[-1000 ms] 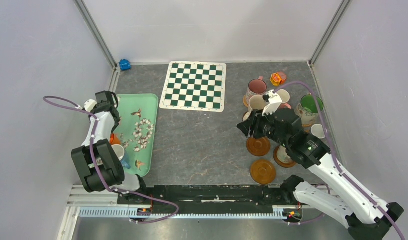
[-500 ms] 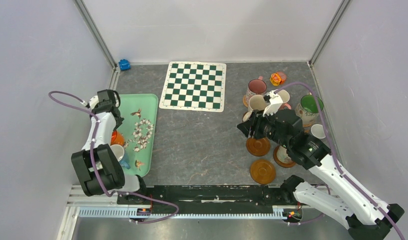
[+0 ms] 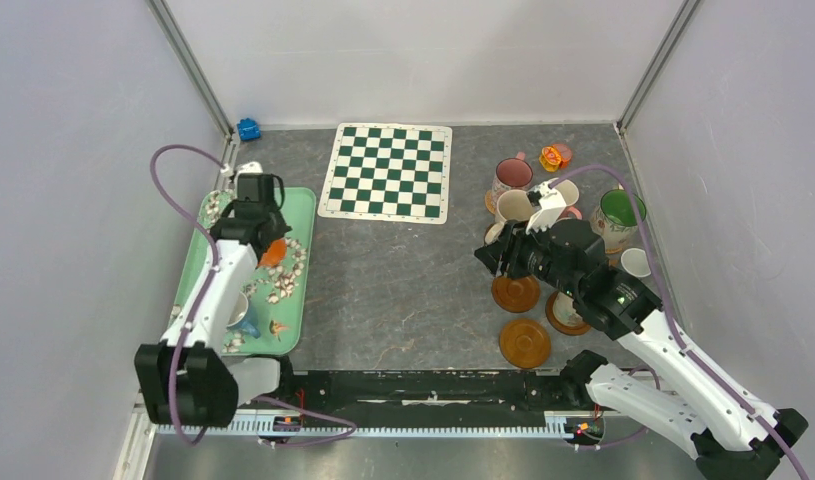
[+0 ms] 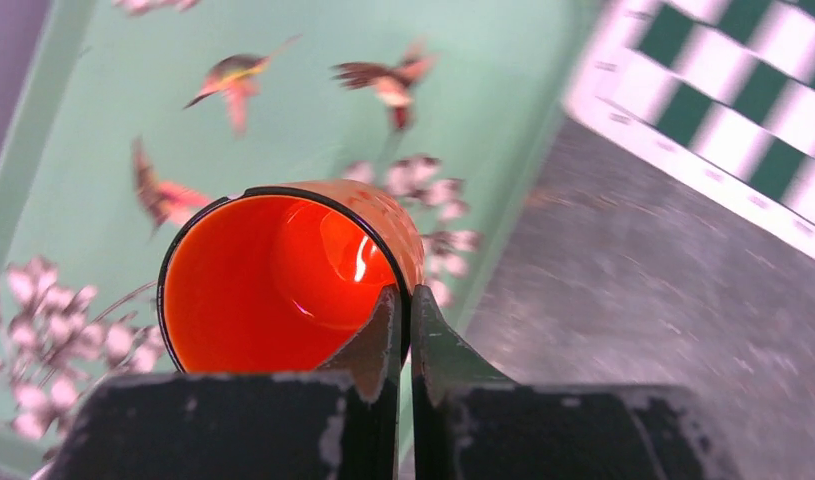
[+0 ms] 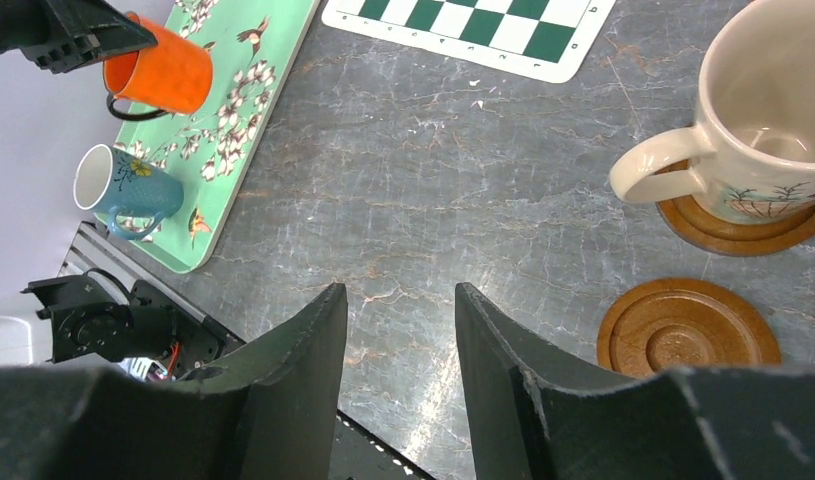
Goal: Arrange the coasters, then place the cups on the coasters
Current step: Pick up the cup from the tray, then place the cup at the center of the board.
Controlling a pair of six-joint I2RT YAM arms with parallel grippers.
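- Top external: pink mug (image 3: 513, 175) and others seated on coasters at right; two wooden coasters (image 3: 525, 342) bare.
- Left fingers (image 4: 391, 325) pinching orange mug (image 4: 283, 280) rim over mint tray (image 3: 301, 205); blue mug (image 5: 133, 190) waiting there.
- Right fingers (image 5: 318, 340) spread, empty.

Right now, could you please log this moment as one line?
left gripper: shut on orange cup over tray | right gripper: open, empty, near bare coaster

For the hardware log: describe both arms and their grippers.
The left arm and right arm have white links, black joints and a trailing purple cable. The right arm shows a small green light. The left gripper and right gripper have black tapered fingers.
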